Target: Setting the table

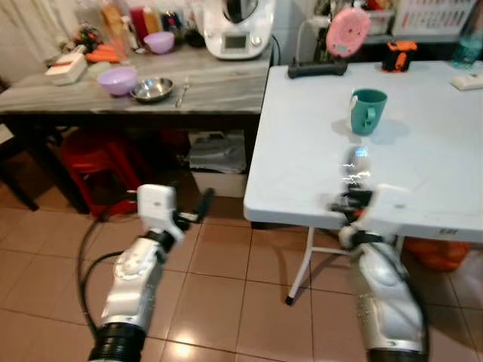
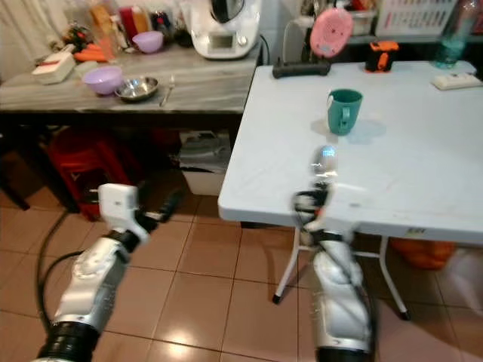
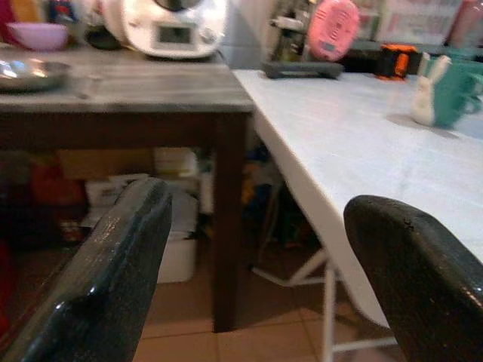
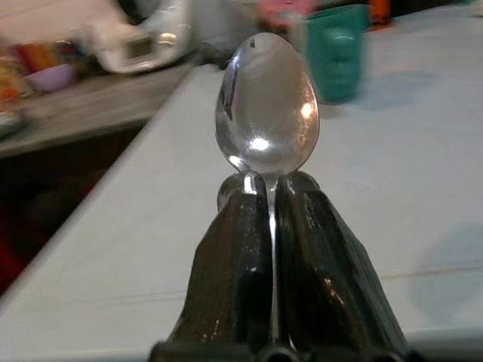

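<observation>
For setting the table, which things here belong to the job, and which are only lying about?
Belonging to the job:
- spoon, clamped in the right end effector
- teal mug
- white table

Only lying about:
- purple bowl
- steel bowl
- white kitchen machine
- pink round object

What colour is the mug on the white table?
Teal green mug; it shows best in the left eye view.

Mug (image 1: 367, 111) on white table (image 1: 423, 166) — counter (image 1: 211, 87) with bowls to its left.
</observation>
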You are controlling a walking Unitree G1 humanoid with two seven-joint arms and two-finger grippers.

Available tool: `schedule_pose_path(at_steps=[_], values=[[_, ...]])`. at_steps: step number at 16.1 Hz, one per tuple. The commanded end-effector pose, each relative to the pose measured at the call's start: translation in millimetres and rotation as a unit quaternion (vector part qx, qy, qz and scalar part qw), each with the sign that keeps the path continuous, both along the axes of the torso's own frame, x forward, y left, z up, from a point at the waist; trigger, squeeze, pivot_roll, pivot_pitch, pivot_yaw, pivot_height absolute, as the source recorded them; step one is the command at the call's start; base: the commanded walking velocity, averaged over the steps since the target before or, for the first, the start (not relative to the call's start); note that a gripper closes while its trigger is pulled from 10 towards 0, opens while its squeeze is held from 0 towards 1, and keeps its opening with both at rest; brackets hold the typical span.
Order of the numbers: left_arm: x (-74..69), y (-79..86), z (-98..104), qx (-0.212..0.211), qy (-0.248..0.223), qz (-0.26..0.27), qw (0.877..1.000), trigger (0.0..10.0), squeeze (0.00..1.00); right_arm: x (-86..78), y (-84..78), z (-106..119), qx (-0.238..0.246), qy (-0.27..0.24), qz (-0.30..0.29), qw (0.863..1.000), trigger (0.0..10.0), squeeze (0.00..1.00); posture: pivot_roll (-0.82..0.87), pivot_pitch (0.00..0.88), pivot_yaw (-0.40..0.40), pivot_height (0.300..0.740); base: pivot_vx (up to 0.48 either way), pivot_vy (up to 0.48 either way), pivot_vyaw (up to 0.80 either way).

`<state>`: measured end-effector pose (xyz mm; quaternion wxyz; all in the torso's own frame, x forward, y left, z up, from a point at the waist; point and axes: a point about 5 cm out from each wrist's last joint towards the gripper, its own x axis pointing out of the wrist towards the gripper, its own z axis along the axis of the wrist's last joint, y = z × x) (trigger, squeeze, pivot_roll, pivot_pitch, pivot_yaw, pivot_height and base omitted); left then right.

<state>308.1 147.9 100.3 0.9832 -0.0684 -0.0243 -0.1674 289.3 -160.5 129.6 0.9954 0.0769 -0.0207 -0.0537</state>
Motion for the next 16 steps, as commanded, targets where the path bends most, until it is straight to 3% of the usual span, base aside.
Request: schedule_pose_path(at_steps=[1, 8, 16], values=[[1.7, -1.4, 1.0, 0.001, -0.001, 0.001, 1.0, 10.0, 0.0, 2.4, -1.1, 4.0, 0.006, -0.008, 0.001, 1.0, 10.0, 0.0, -0.08, 0.006, 0.126, 0.74, 0.0, 0.36, 0.0], [0.6, -2.4, -0.4, 0.001, 0.001, 0.001, 1.0, 10.0, 0.0, 1.6, -1.1, 2.6, 0.01, -0.006, 0.003, 1.0, 10.0, 0.0, -0.07, 0.014, 0.128, 0.74, 0.0, 0.365, -0.36], [1.8, -4.1, 0.7, 0.003, 0.0, 0.002, 1.0, 10.0, 0.0, 1.6, 0.4, 2.7, 0.015, -0.011, 0.006, 1.0, 10.0, 0.0, -0.07, 0.014, 0.134, 0.74, 0.0, 0.368, 0.0]])
